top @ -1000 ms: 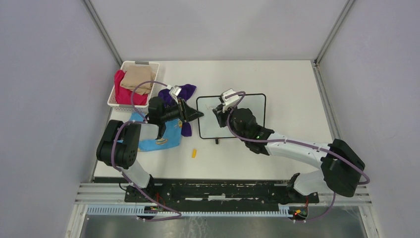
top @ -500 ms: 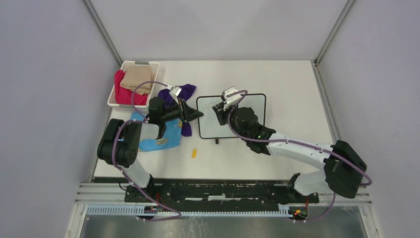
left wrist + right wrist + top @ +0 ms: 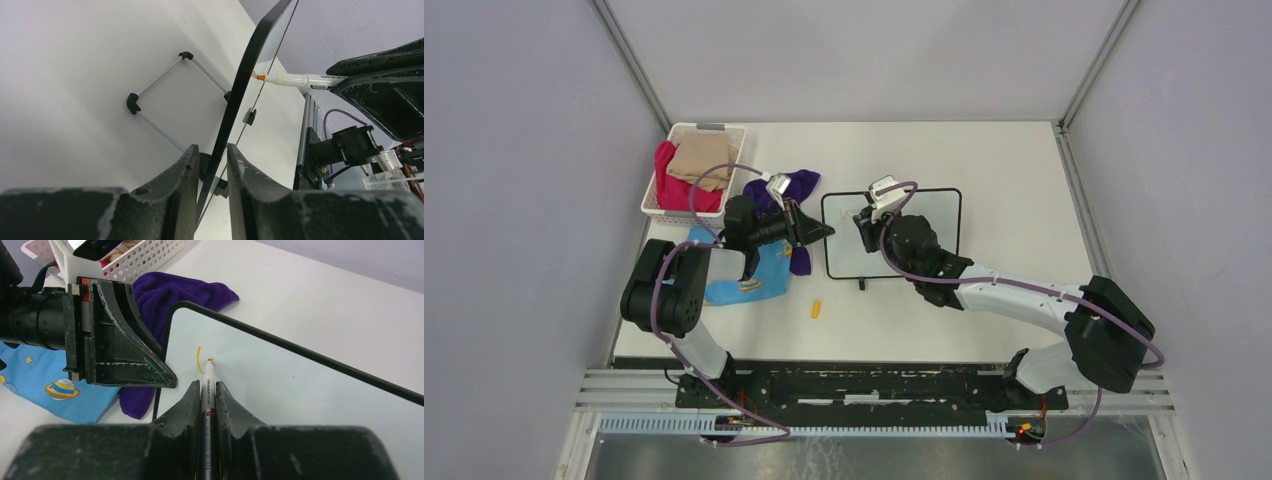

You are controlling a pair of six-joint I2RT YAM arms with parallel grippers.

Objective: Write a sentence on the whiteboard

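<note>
The whiteboard (image 3: 934, 225) stands mid-table, white with a thin black frame. My left gripper (image 3: 827, 232) is shut on its left edge; in the left wrist view the frame (image 3: 245, 80) runs between my fingers (image 3: 210, 155). My right gripper (image 3: 864, 218) is shut on a white marker (image 3: 207, 385), whose orange tip touches the board's upper left. Of the sentence, only one short curved yellow stroke (image 3: 199, 360) shows on the board (image 3: 300, 390). The marker (image 3: 295, 79) also shows in the left wrist view.
A white basket (image 3: 686, 130) with red and tan cloths stands at the far left. A purple cloth (image 3: 796, 184) and a blue patterned cloth (image 3: 759, 275) lie left of the board. A small yellow cap (image 3: 817, 309) lies in front of the board.
My right gripper has shifted slightly left and away over the board with the marker. The left gripper and the board have stayed put.
</note>
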